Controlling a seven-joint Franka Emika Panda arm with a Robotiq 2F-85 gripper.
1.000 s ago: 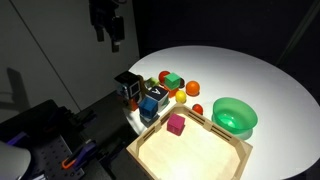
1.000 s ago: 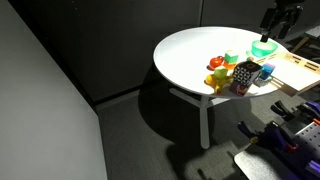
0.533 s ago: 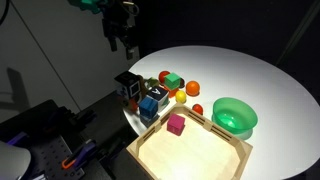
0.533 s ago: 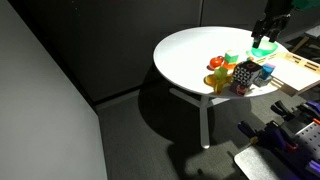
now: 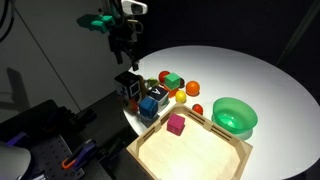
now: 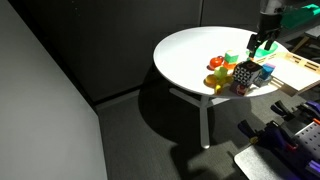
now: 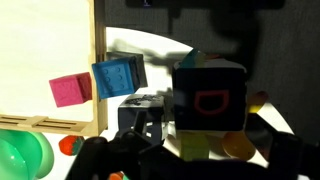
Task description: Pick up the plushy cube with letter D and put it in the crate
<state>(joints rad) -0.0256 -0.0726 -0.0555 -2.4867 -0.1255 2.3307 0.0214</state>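
I saw the hand (image 5: 124, 50) hovering above the cube with letter D (image 7: 210, 105) on the counter (image 5: 250, 80) near the crate (image 5: 190, 152); its fingers were apart.

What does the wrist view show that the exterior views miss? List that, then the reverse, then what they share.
Wrist view only: the red letter D, readable on the plushy cube.
Exterior views only: the gripper seen from outside, hanging above the toys, and the round white table in full outline with its leg.
Shared: the plushy cube, the blue cube, the magenta cube inside the crate, and the green bowl.
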